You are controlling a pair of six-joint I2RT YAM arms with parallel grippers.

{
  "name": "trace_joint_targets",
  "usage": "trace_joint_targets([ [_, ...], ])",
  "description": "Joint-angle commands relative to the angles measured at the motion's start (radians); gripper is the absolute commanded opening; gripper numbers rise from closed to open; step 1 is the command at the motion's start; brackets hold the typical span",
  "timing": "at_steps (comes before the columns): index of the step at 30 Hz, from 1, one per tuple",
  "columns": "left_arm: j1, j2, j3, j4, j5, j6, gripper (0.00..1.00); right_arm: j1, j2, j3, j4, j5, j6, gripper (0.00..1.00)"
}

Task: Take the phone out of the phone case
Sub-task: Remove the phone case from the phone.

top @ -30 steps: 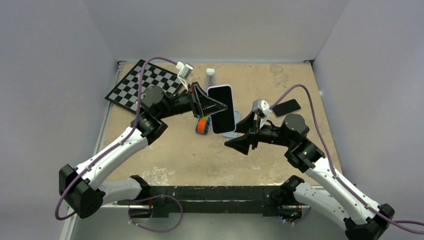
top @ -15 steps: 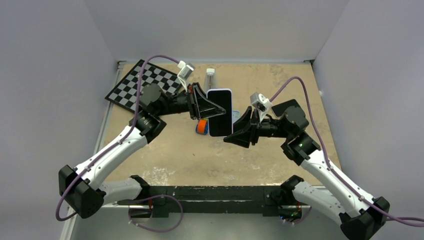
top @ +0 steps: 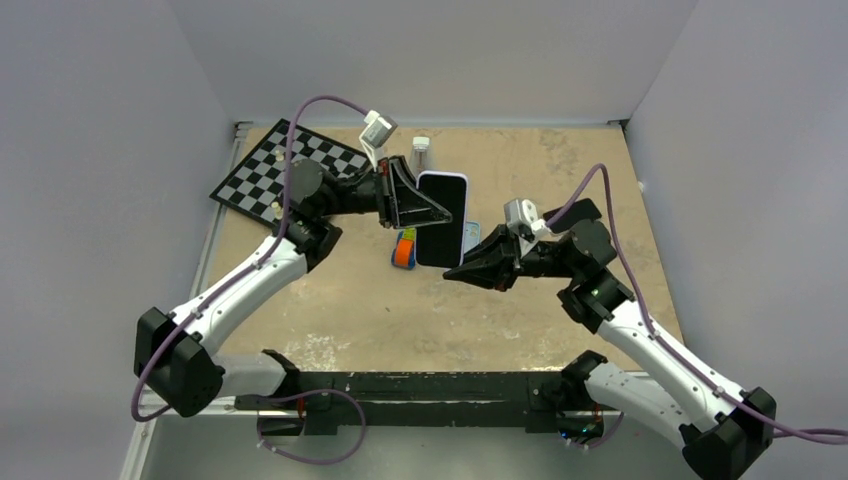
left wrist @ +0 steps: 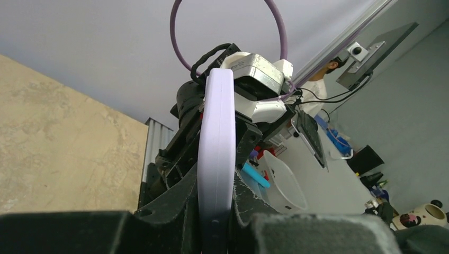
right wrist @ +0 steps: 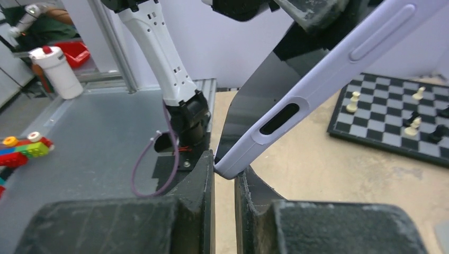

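Observation:
The phone (top: 443,222), black screen up, sits in a lilac phone case (top: 466,212) and is held in the air above the middle of the table. My left gripper (top: 430,212) is shut on the case's long edge; in the left wrist view the case (left wrist: 216,148) runs edge-on between the jaws of that gripper (left wrist: 216,211). My right gripper (top: 452,274) reaches in from the right. In the right wrist view its jaws (right wrist: 225,169) pinch the lower corner of the case (right wrist: 317,79), with the dark screen (right wrist: 251,114) facing left.
A chessboard (top: 285,170) with several pieces lies at the back left. A small clear bottle (top: 421,152) stands behind the phone. An orange and blue toy (top: 405,250) and a light blue item (top: 472,237) lie under it. Another dark phone (top: 582,211) lies at the right.
My right gripper has moved left up to the phone's lower corner and closed on the case. The left arm has shifted the phone slightly up and back.

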Motion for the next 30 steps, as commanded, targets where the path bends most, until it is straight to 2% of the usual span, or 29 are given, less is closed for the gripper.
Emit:
trace_joint_targets([
  [1, -0.015, 0.004, 0.062, 0.301, 0.073, -0.393, 0.0, -0.01, 0.079, 0.036, -0.032, 0.208, -0.309, 0.0],
  [4, -0.016, 0.015, 0.053, 0.326, 0.094, -0.441, 0.0, -0.01, 0.146, 0.13, -0.111, 0.22, -0.378, 0.0],
  [10, -0.015, 0.005, 0.024, 0.346, 0.135, -0.476, 0.0, -0.011, 0.172, 0.17, -0.13, 0.293, -0.437, 0.0],
  [16, -0.016, -0.012, 0.015, 0.209, 0.166, -0.366, 0.0, -0.009, 0.137, 0.168, -0.115, 0.358, -0.422, 0.0],
  [20, -0.014, -0.049, 0.013, 0.079, 0.116, -0.224, 0.0, -0.009, 0.119, 0.181, -0.166, 0.355, -0.373, 0.0],
  [21, -0.015, -0.065, 0.02, -0.001, 0.092, -0.16, 0.0, -0.008, 0.114, 0.175, -0.179, 0.354, -0.343, 0.05],
  [23, -0.013, -0.113, 0.033, -0.166, 0.007, 0.011, 0.0, -0.008, 0.103, 0.156, -0.208, 0.359, -0.26, 0.22],
  [26, -0.013, -0.199, 0.044, -0.397, -0.207, 0.281, 0.0, -0.008, 0.07, 0.104, -0.239, 0.362, -0.118, 0.42],
  [27, -0.014, -0.216, 0.044, -0.434, -0.29, 0.327, 0.0, -0.009, 0.055, 0.085, -0.239, 0.344, -0.078, 0.48],
  [30, -0.013, -0.228, 0.039, -0.448, -0.385, 0.377, 0.0, -0.008, 0.01, 0.036, -0.192, 0.253, 0.031, 0.58],
])
